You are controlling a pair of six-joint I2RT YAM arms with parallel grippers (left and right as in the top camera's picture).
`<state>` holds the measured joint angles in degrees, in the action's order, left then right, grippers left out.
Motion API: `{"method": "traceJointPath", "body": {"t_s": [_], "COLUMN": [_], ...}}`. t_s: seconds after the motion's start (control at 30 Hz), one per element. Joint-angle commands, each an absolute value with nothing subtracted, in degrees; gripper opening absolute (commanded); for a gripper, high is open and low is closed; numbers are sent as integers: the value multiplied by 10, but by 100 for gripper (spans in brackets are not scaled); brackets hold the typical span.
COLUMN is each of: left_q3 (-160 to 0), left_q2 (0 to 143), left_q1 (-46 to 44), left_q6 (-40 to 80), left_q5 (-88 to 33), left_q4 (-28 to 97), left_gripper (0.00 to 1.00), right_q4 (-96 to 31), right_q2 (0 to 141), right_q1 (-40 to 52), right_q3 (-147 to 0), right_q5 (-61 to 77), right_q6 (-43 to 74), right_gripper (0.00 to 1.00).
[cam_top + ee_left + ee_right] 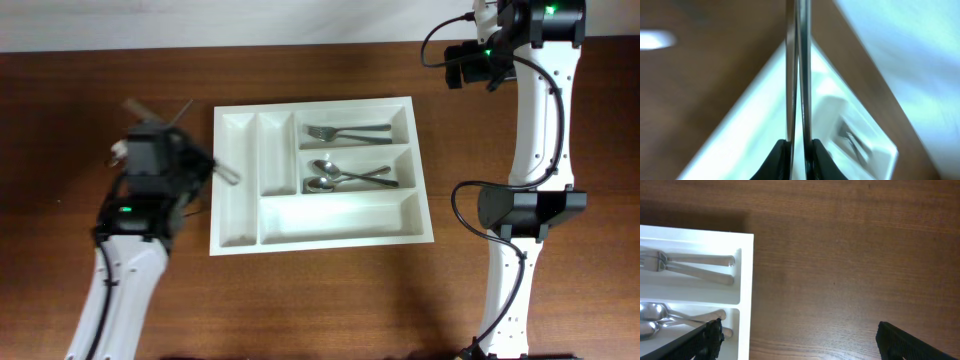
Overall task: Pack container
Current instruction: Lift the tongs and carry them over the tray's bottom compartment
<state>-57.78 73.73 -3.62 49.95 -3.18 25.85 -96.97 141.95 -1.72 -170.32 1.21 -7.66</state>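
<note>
The container (320, 235) is a white cutlery tray at the table's middle. Two forks (345, 132) lie in its upper right compartment and two spoons (345, 177) in the one below. My left gripper (208, 166) is at the tray's left edge, blurred. In the left wrist view this gripper (801, 150) is shut on two slim metal cutlery pieces (806, 75) that stick straight out over the tray's corner. My right gripper (799, 335) stands open over bare wood just right of the tray (745, 280), near the forks (695, 262) and spoons (685, 317).
The right arm (525, 205) runs along the table's right side from front to back. A blurred greyish shape (150, 106) shows behind the left arm; what it is cannot be told. Brown wooden tabletop surrounds the tray.
</note>
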Motion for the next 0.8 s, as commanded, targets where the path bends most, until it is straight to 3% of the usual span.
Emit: {"method": "traceJointPath", "body": {"t_s": [0.0,0.3,0.77], "left_q3": [-586,-586,-585], "left_q2": [751,801,865], "left_q1": [-110,-253,-431], "left_q6": [355,-43,-386], "left_q5": [2,107,240], "left_q4": [223,185,216], "left_gripper": [2,2,2], "right_q4": [-973,-973,-973], "right_q2": [1402,1402,1402], "right_q1": [-15,-15,-15], "right_q3": [-1709,-1709,-1709], "right_q5": [18,18,18], "right_q6": [-74,-74,-74], "right_gripper": [99,99,99]}}
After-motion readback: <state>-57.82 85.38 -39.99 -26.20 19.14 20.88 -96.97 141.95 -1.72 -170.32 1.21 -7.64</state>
